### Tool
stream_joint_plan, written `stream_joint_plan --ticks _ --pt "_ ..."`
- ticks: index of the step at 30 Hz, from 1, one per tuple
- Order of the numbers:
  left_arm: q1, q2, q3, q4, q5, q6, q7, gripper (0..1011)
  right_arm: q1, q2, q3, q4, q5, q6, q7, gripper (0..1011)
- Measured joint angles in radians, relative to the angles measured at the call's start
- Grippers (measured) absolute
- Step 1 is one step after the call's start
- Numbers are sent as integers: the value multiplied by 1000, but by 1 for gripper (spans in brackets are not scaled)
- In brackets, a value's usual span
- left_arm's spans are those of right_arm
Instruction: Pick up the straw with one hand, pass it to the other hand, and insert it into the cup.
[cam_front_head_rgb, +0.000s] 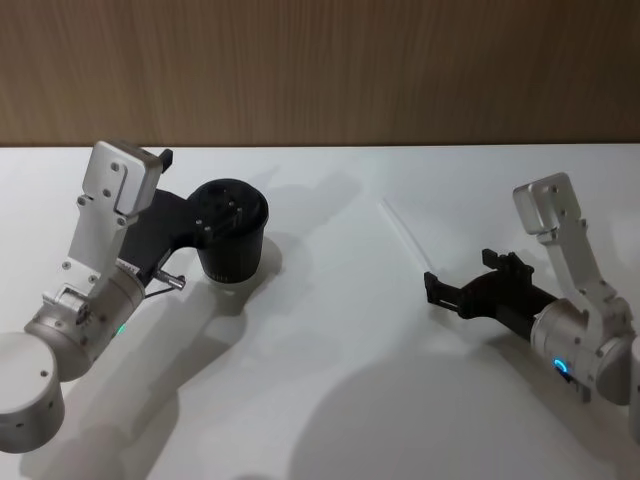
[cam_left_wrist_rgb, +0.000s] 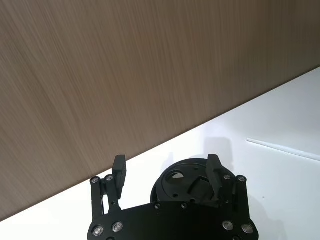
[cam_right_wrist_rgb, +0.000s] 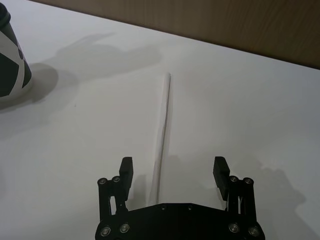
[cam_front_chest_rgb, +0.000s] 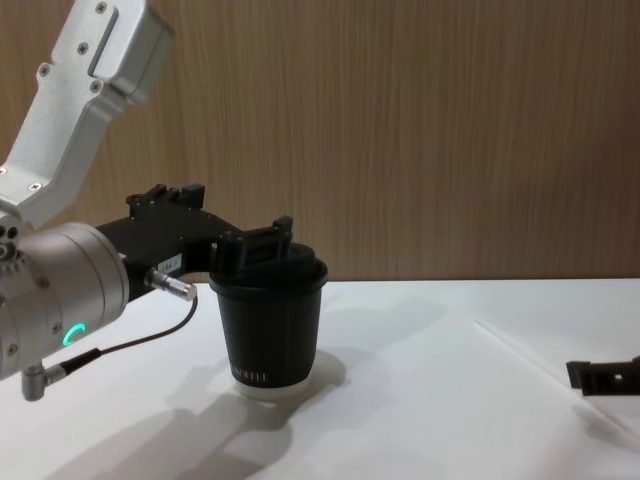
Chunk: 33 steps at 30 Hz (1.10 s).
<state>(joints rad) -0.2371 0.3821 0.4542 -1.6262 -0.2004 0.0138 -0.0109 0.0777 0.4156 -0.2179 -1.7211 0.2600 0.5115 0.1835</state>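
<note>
Hanging over the cup (cam_front_head_rgb: 232, 245), the left gripper (cam_left_wrist_rgb: 166, 164) has fingers (cam_left_wrist_rgb: 119, 167) apart, as has the right gripper (cam_right_wrist_rgb: 173, 166) near the straw (cam_right_wrist_rgb: 162, 135).

Before us a smooth white table (cam_front_head_rgb: 330, 330), matte and plain, behind it a wall (cam_front_head_rgb: 320, 70) of brown wood-grain panelling meeting the table's far edge, soft grey shadows (cam_front_head_rgb: 400, 430) pooled on the white, light we take to come from overhead
</note>
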Motion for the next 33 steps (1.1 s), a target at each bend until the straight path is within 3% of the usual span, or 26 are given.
stream_joint_plan --ticks 23,33 --pt "0 0 0 0 0 0 0 1003 -5 -25 -12 13 -30 25 -7 992" --pt "0 0 0 0 0 0 0 1003 -7 -30 -13 18 -39 29 -5 743"
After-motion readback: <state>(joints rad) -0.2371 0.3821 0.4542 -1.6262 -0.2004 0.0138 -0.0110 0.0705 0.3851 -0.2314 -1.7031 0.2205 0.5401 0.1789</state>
